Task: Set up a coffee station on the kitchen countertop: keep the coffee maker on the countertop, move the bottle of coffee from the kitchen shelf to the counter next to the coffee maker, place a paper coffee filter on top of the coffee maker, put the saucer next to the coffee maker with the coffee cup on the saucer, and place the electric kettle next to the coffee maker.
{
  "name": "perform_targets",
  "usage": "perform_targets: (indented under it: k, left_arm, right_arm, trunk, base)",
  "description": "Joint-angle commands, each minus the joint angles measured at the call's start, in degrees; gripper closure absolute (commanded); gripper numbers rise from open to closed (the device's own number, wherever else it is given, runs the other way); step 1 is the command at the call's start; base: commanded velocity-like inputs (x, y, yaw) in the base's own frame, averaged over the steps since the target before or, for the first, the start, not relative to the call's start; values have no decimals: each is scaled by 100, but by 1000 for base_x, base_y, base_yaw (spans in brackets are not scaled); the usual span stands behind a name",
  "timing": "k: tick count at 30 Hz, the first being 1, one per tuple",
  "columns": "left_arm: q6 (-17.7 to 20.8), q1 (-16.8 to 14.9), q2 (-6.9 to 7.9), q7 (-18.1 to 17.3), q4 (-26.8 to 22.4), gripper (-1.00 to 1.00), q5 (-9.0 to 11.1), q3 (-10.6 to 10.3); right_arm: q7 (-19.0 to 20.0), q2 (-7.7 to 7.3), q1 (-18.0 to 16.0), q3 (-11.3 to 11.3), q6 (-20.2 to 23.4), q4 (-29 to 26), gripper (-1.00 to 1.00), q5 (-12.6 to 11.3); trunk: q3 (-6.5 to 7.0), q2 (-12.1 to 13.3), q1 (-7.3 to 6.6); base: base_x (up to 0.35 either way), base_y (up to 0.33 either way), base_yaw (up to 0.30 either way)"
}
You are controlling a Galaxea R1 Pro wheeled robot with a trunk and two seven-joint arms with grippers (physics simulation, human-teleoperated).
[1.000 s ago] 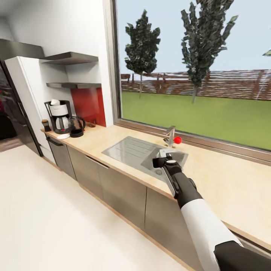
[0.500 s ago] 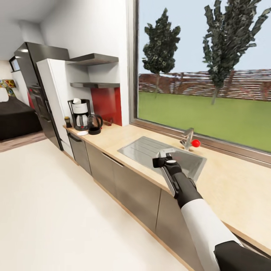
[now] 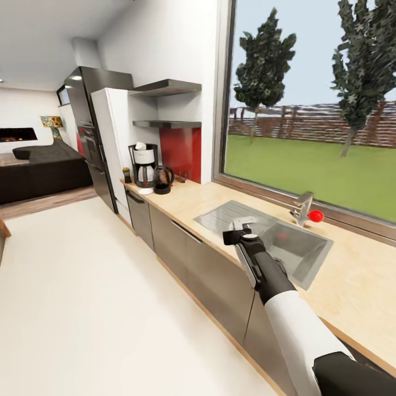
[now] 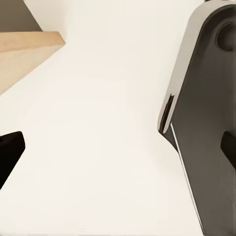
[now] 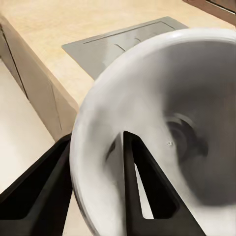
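Observation:
My right gripper [image 3: 240, 226] is shut on the rim of the white coffee cup [image 3: 245, 221], held above the front edge of the sink. In the right wrist view the gripper [image 5: 98, 140] has one finger inside the coffee cup [image 5: 162, 98] and one outside. At the far end of the kitchen countertop [image 3: 190, 202] stands the coffee maker [image 3: 144, 165] with the white paper coffee filter [image 3: 141, 146] on top. The bottle of coffee [image 3: 127, 175] is to its left, the saucer [image 3: 146, 191] in front and the electric kettle [image 3: 163, 180] on its right. The kitchen shelf [image 3: 165, 124] hangs above. One black fingertip [image 4: 10, 152] of my left gripper shows over pale floor.
A steel sink [image 3: 291, 245] with a faucet [image 3: 302, 206] and a red object [image 3: 315, 215] lies in the counter by the window. A tall dark fridge [image 3: 88, 126] stands beyond the counter's far end. Pale floor [image 3: 82, 286] stretches left toward a dark sofa [image 3: 44, 170].
The whole head view has swung left, bringing the fridge, sofa and more floor into sight. My right arm keeps the same pose with the cup in its grip.

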Motion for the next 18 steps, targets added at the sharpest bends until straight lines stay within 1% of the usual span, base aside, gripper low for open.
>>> perform_targets:
  k: [1,6,10,11,13,14,17,18]
  left_arm:
    - [-27,-8,2,23,14,-100,-59,48]
    - [-29,-15,-3,13,6,-100,-60,48]
    - [-68,-52,33,10,-29,-100,-52,48]
    - [-76,-69,24,2,-130,-100,-51,48]
    - [-123,-85,-3,-37,-524,-100,-39,56]
    - [-248,-92,-18,-49,-882,-100,-30,62]
    - [-507,-120,-30,-56,-1344,-100,-19,65]
    - [-591,-181,-21,-57,-1501,-100,-17,62]
  right_arm:
    - [-9,-3,-4,10,38,-9,100,23]
    - [-9,-4,-5,10,38,-9,100,23]
    - [-9,-3,-4,10,38,-9,100,23]
    - [-9,-2,-4,10,38,-9,100,23]
    - [-9,-2,-7,10,38,-14,100,23]
    - [-9,-3,-6,10,38,-16,100,23]
    - [-9,-4,-5,10,38,-17,100,23]
    - [-9,-4,-8,10,38,-17,100,23]
  trunk:
    - [-13,-13,4]
    - [-13,-13,4]
    - [-13,-13,4]
    - [-13,-13,4]
    - [-13,-13,4]
    - [-13,-13,4]
    - [-13,-13,4]
    - [-13,-13,4]
  base:
    - [0,0,278]
    - [0,0,278]
    - [0,0,278]
    - [0,0,278]
    - [0,0,278]
    - [0,0,278]
    - [0,0,278]
    - [0,0,278]
